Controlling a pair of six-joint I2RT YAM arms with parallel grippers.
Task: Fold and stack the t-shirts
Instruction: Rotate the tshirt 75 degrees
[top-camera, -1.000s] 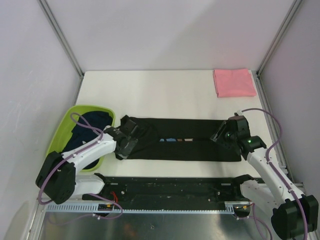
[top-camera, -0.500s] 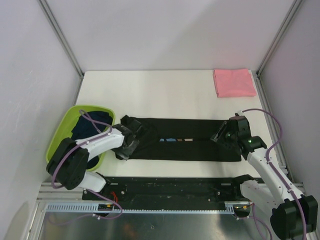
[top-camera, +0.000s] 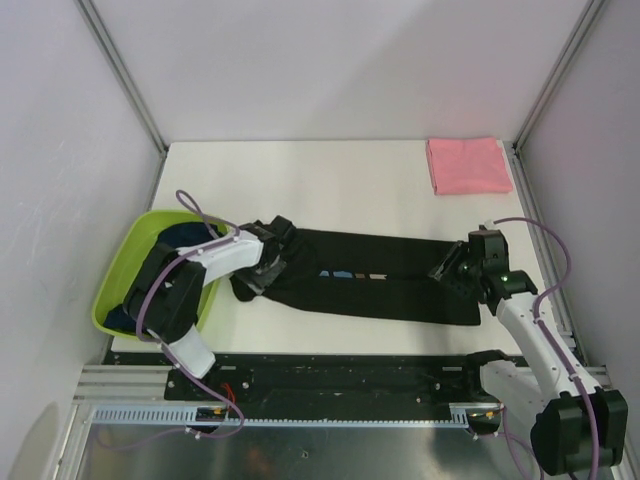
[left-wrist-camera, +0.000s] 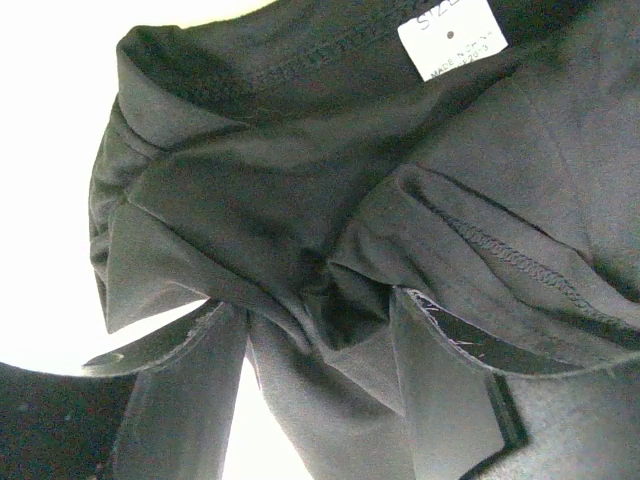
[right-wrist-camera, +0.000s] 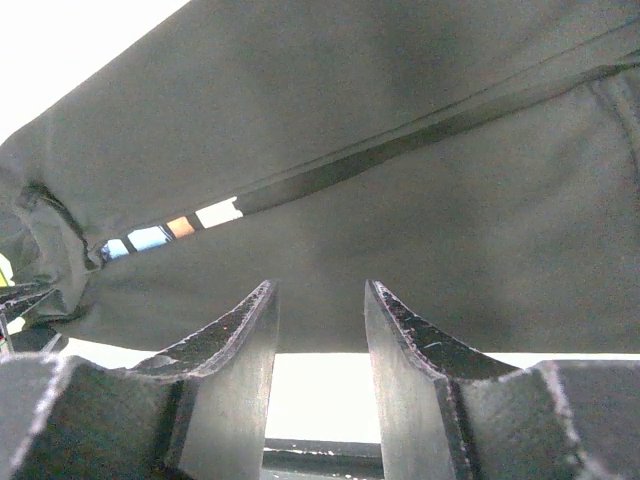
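L arm (top-camera: 215, 252) was folded tight: upper link leaned back from the base, forearm ran roughly level toward table centre, wrist tipped down. L gripper (top-camera: 268, 262) pointed down & right, jaws fairly wide but closing on a bunch of black t-shirt (left-wrist-camera: 300, 200). R arm (top-camera: 535, 335) stretched fwd from its base, forearm angled inward, wrist bent left. R gripper (top-camera: 447, 271) hung above the table, pointing left; its fingers (right-wrist-camera: 235, 340) stood apart w/ nothing between them.
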